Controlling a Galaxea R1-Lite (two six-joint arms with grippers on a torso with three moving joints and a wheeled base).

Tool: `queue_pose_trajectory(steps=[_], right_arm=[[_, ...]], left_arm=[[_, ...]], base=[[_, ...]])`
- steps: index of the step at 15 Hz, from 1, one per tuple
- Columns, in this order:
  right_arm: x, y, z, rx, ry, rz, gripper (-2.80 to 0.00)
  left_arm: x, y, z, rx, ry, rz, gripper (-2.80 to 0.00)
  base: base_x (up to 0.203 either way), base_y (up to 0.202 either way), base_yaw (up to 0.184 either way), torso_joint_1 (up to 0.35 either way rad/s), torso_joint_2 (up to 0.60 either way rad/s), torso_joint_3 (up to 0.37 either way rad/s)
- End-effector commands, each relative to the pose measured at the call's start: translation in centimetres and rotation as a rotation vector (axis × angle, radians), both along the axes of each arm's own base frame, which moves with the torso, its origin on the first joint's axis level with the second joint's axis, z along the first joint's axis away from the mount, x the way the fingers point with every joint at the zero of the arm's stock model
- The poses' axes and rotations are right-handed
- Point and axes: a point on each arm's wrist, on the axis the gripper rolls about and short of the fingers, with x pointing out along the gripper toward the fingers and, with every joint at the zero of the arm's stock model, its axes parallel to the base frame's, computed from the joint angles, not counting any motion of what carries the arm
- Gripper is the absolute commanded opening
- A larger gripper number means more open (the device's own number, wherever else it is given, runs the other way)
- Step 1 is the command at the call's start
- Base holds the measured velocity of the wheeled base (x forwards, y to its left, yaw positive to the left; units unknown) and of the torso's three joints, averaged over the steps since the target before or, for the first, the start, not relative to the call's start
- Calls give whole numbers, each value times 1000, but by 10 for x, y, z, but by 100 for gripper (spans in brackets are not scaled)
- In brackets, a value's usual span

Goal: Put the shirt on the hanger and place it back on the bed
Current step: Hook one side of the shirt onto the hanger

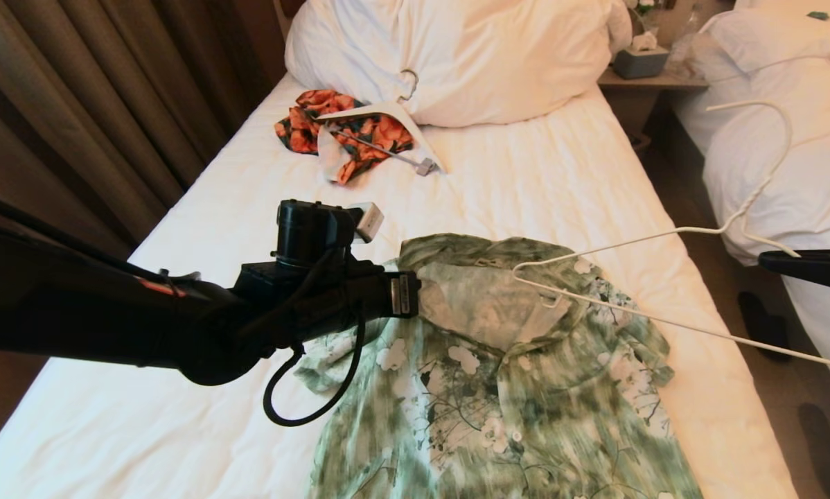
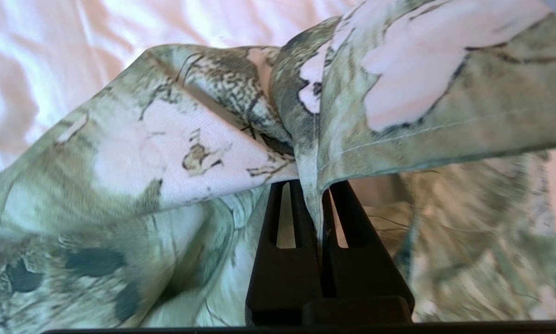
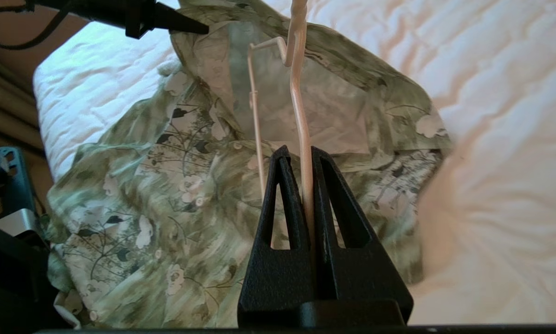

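The green and white flower-print shirt [image 1: 498, 374] lies face up on the bed [image 1: 560, 173], collar toward the pillow. My left gripper [image 1: 418, 294] is shut on a fold of the shirt [image 2: 190, 153] at the collar's edge, lifting it a little; the cloth runs between the left gripper's [image 2: 313, 185] closed fingers. My right gripper [image 1: 768, 260] comes in from the bed's right side, shut on the thin cream hanger [image 1: 695, 229]. The hanger's far end hovers over the open collar. In the right wrist view the hanger [image 3: 301, 125] runs out from the right gripper [image 3: 301, 150] over the shirt [image 3: 166, 195].
An orange-and-black garment [image 1: 318, 118] with a broad white hanger [image 1: 387, 114] lies near the big pillow [image 1: 470, 55]. Brown curtains [image 1: 75, 104] hang along the left. A nightstand with a tissue box [image 1: 640, 62] and another bed [image 1: 789, 159] stand on the right.
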Motion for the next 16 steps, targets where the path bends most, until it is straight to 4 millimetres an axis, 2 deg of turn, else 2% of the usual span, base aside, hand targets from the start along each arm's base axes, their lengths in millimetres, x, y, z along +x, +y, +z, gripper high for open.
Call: queue_pose_trajectory(steps=[1,8,13,16], right_arm=[[3,8,-1,2,1,42,-280],[23,38,-12,-23,49,110,-280],[47,61,-16,-36,-26,197,-280],[59,78,-11,5,-66,246,-280]], left_arm=[[-13,1,22,-30,-39,-18,-280],[-44,-4,51,-31,-70,-34,-280],[-58,-18,58,-35,-86,-64,-280],[-58,-25,59,-28,-81,-72,-280]], base=[[0,0,0,0,0,0],[0,0,0,0,0,0],[0,0,0,0,0,0],[0,0,0,0,0,0]])
